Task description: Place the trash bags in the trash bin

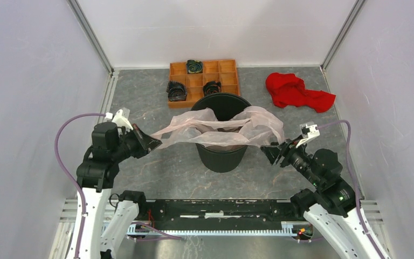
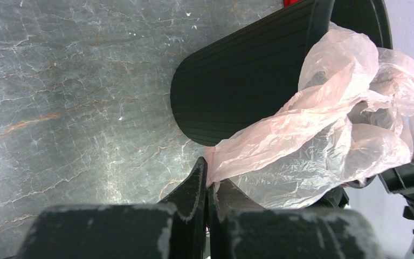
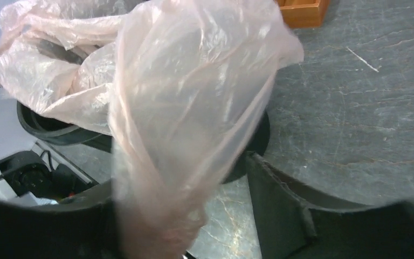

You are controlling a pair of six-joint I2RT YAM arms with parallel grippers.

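The pale pink trash bag [image 1: 221, 129] is stretched across the mouth of the black trash bin [image 1: 221, 156], which stands upright mid-table. My left gripper [image 1: 153, 143] is shut on the bag's left corner, left of the bin. The left wrist view shows the film [image 2: 302, 135] pinched at the left gripper's fingertips [image 2: 210, 167], beside the bin's wall [image 2: 237, 81]. My right gripper [image 1: 267, 151] is at the bag's right end, right of the bin. In the right wrist view its jaws stand wide open. The blurred bag [image 3: 183, 97] hangs in front of one side, and one finger [image 3: 275, 199] shows bare.
An orange compartment tray [image 1: 205, 61] holding dark rolled items sits just behind the bin, and its corner shows in the right wrist view [image 3: 302, 11]. A red cloth [image 1: 296, 91] lies at the back right. White walls with metal rails enclose the table.
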